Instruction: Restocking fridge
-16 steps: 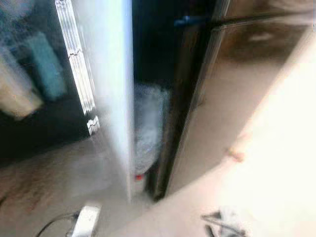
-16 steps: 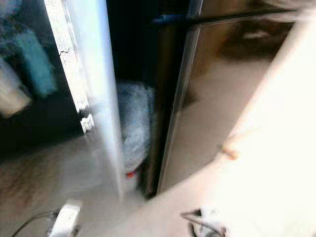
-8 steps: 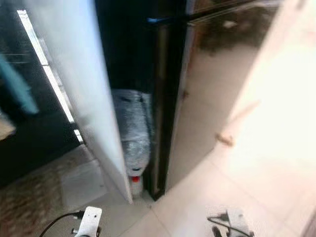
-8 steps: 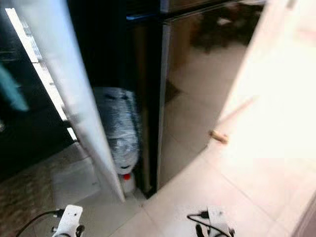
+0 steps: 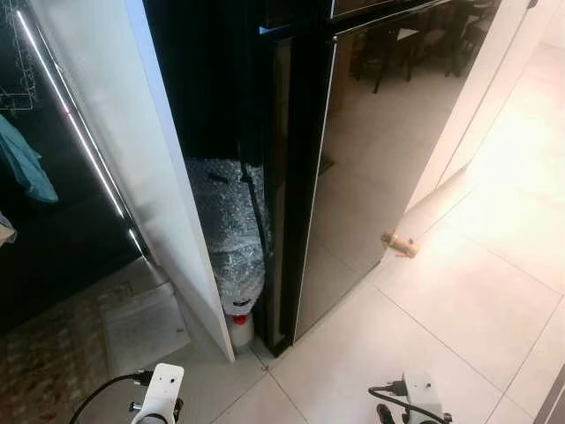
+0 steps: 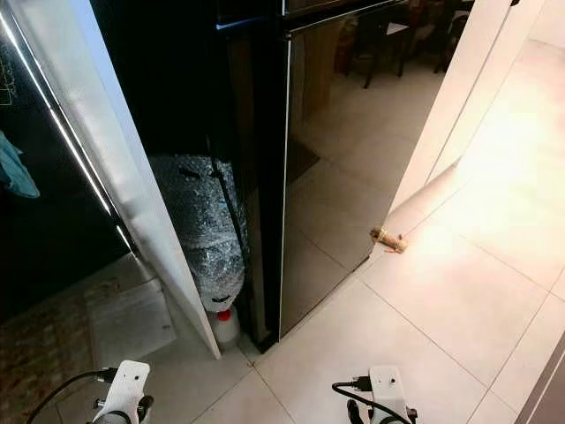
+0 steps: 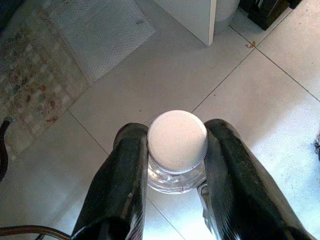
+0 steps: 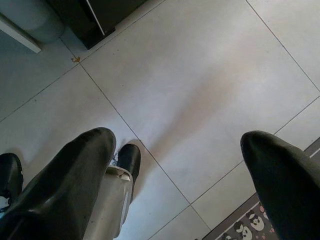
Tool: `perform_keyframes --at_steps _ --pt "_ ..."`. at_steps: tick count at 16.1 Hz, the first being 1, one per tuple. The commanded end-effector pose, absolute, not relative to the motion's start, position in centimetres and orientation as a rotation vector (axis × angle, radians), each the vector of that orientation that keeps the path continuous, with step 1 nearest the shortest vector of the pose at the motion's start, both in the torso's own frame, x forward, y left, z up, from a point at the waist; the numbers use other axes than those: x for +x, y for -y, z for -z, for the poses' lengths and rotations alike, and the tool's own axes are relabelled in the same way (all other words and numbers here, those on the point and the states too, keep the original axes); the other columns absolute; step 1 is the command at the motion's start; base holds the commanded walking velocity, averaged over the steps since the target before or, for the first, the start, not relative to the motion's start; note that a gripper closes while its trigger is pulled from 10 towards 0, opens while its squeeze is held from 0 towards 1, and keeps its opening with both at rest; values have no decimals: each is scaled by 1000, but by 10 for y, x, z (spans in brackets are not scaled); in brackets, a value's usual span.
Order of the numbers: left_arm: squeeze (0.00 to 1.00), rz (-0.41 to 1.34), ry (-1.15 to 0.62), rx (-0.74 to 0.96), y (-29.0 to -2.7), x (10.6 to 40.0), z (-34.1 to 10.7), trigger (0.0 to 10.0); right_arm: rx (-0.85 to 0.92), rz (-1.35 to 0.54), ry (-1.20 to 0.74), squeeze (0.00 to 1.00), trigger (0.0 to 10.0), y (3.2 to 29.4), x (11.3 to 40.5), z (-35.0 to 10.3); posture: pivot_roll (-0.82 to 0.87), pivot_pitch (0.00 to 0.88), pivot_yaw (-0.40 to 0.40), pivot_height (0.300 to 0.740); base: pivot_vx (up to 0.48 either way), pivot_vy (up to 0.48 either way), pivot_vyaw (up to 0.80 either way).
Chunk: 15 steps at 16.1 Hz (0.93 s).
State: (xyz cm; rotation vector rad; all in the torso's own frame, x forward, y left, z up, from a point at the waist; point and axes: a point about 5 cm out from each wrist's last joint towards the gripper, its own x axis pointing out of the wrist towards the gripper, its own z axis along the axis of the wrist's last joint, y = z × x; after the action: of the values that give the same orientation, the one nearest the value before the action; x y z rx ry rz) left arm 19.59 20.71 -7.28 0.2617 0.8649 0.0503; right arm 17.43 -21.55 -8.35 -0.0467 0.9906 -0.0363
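A tall black glossy fridge (image 5: 362, 168) stands ahead with its doors closed. In the left wrist view my left gripper (image 7: 175, 165) is shut on the neck of a clear bottle (image 7: 172, 180) with a white cap (image 7: 177, 140), held above the tiled floor. My right gripper (image 8: 182, 160) is open over bare tiles, nothing between its fingers. Both arms hang low; the left wrist (image 5: 160, 393) and the right wrist (image 5: 415, 396) show at the bottom edge of the eye views.
A white panel (image 5: 124, 132) with a light strip stands left of the fridge. A bubble-wrapped bundle (image 5: 229, 230) and a small red-capped bottle (image 5: 240, 325) fill the gap between. A patterned rug (image 5: 48, 375) lies left, a doorstop (image 5: 399, 242) right. Open tiles (image 5: 459, 309) stretch right.
The head camera has swung and steadied: the blur has cleared and the fridge sits more centrally in the picture. Nothing in the room has moved.
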Motion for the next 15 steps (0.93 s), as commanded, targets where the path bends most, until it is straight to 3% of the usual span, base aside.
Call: perform_keyframes --at_steps 1,11,15 --pt "0 -49 -871 274 -210 194 73 10000 -45 42 -986 0 10000 216 175 83 -25 0 -9 740 0 0 0" --pt "0 -61 -876 265 -212 193 74 10000 -42 46 -984 0 10000 216 175 83 -28 0 -9 740 0 249 0" --pt "0 -62 -876 267 -212 193 74 10000 -36 32 -987 0 10000 215 175 83 -26 0 -9 740 0 263 -756"
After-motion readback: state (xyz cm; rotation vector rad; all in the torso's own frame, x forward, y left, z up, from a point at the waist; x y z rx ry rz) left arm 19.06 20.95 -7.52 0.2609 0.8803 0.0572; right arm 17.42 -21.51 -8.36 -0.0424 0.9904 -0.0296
